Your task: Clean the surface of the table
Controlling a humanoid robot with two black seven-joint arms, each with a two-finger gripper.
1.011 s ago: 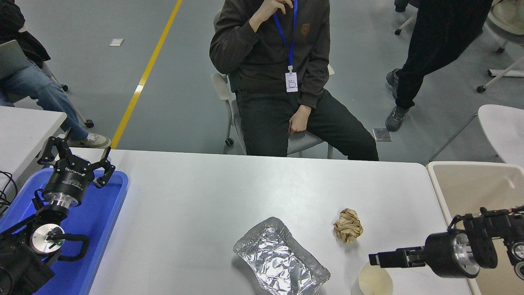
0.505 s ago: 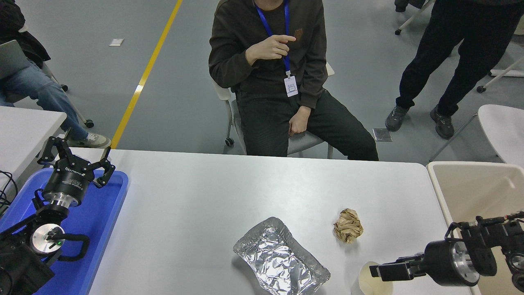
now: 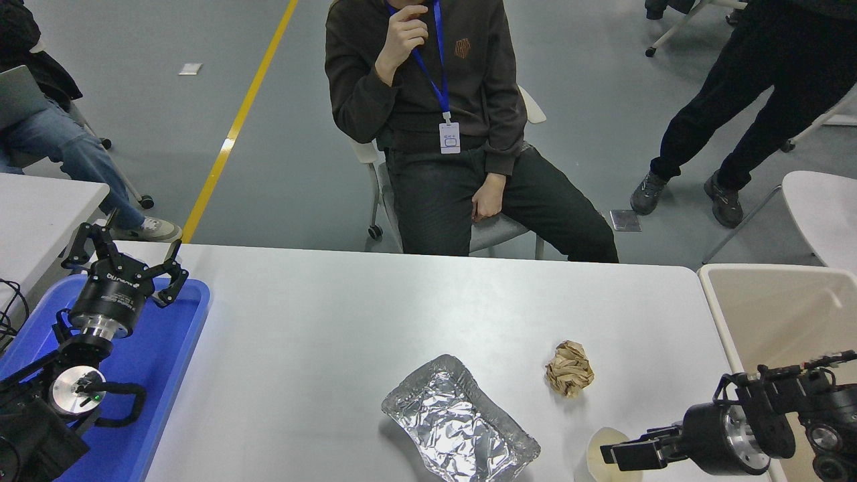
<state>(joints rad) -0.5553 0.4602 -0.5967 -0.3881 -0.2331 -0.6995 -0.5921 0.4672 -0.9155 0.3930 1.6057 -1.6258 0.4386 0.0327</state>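
The white-grey table surface (image 3: 335,321) carries a crumpled foil tray (image 3: 458,422) near the front middle. A crumpled brown paper ball (image 3: 569,368) lies to its right, and a white paper cup (image 3: 598,462) sits at the front right edge. My right gripper (image 3: 626,454) points left, low, right at the cup's rim, and hides part of the cup. I cannot tell whether it holds the cup. My left gripper (image 3: 126,254) is parked open and empty over the blue tray (image 3: 161,361) at the lower left.
A beige bin (image 3: 770,301) stands against the table's right end. A person sits on a chair at the far side, and another stands at the top right. A smaller white table (image 3: 40,207) is at the left.
My right gripper has sunk and drawn back toward the near edge, now covering part of the cup. The seated person raised a hand and shifted left. The left arm has not moved.
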